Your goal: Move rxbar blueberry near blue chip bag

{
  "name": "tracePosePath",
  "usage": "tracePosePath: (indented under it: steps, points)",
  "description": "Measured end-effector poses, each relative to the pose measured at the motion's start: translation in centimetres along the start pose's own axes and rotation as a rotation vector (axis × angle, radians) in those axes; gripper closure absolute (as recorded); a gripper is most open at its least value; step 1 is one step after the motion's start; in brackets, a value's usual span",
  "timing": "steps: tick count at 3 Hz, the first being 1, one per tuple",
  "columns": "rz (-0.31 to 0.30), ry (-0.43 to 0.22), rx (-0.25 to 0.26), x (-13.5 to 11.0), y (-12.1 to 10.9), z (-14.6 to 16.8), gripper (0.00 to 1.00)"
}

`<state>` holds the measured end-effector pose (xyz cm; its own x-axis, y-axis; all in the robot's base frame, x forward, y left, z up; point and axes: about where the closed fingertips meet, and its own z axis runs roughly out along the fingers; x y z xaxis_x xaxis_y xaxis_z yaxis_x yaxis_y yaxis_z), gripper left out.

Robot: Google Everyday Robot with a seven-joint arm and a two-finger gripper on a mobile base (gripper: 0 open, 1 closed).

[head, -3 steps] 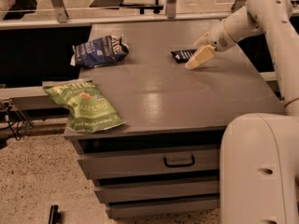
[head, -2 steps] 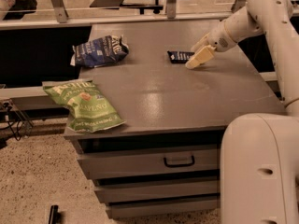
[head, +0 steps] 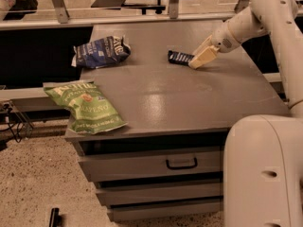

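The rxbar blueberry [head: 179,57] is a small flat dark navy bar with white lettering, lying on the grey cabinet top [head: 189,103] right of the middle, toward the back. My gripper [head: 200,59] is at the bar's right end, low over the surface and touching or gripping that end. The blue chip bag [head: 101,51] is a wrinkly dark blue bag with white lettering, lying at the back left of the top, well left of the bar.
A bright green chip bag [head: 85,106] lies at the front left corner, hanging over the edge. The cabinet has drawers [head: 182,163] below. My white base [head: 262,174] stands at the front right. A rail [head: 118,19] runs behind the cabinet.
The bar has slid a little to the left across the top, toward the blue chip bag.
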<state>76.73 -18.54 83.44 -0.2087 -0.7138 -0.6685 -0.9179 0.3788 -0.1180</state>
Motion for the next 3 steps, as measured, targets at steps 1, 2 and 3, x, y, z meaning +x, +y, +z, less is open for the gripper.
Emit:
tracePosePath:
  steps: [1, 2, 3]
  points:
    - [0.000, 0.000, 0.000, -0.04, 0.00, -0.04, 1.00]
    - [0.000, 0.000, 0.000, -0.05, 0.00, -0.06, 1.00]
    - [0.000, 0.000, 0.000, -0.06, 0.00, -0.07, 1.00]
